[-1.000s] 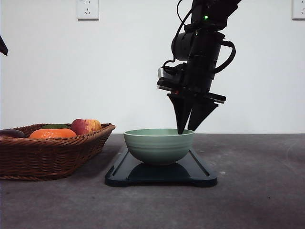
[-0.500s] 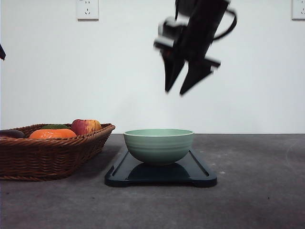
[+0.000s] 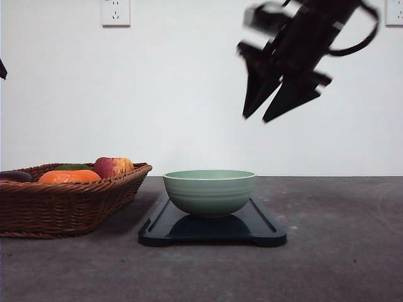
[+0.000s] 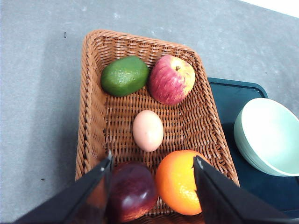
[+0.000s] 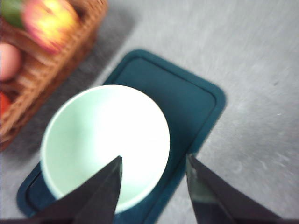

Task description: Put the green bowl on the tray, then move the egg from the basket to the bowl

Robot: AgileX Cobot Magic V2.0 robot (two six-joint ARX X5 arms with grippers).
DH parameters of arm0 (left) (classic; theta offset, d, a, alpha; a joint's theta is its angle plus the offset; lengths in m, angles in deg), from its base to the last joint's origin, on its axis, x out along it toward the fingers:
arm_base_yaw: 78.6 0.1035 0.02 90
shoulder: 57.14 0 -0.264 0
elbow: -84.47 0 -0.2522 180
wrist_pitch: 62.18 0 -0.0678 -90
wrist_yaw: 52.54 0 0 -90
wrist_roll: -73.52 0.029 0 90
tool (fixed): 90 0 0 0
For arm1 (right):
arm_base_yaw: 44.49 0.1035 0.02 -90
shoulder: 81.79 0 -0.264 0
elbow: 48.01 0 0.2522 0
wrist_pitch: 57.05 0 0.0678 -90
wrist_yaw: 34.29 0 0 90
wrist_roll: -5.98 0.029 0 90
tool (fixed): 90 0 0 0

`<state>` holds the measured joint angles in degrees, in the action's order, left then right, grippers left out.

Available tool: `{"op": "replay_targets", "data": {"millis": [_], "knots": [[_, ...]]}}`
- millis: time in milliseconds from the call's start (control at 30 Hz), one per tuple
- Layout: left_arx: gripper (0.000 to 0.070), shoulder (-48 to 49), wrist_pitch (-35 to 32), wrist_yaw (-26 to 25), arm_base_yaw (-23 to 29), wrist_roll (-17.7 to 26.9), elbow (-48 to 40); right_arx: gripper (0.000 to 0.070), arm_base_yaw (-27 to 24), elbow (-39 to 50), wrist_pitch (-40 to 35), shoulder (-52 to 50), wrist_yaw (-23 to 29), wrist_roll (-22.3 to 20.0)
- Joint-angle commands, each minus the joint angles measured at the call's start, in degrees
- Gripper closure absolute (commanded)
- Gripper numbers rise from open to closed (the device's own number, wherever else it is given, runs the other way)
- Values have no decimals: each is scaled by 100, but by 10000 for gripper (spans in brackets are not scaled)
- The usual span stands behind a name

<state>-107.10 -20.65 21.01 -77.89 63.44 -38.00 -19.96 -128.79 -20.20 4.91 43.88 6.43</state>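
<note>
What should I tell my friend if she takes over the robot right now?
Right gripper: open, empty, up in the air above and to the right of the green bowl.
Left gripper: open, empty, hovering over the basket.
Done: the green bowl sits on the tray.
Left: the egg lies in the middle of the basket, between the apple, avocado, orange and a dark red fruit. Pick it up and put it in the bowl.
</note>
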Motion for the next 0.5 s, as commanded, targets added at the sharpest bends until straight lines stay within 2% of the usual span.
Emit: {"op": "replay_targets", "data": {"millis": [0, 233, 467], "knots": [[359, -35, -33, -15, 2, -4, 118, 434, -24, 371, -189, -192, 4, 52], [359, -35, -26, -17, 0, -10, 118, 434, -413, 1829, -678, -1481, -12, 7], [356, -51, 194, -19, -2, -151, 118, 434, -836, 2863, -707, -2686, -18, -268]]}}
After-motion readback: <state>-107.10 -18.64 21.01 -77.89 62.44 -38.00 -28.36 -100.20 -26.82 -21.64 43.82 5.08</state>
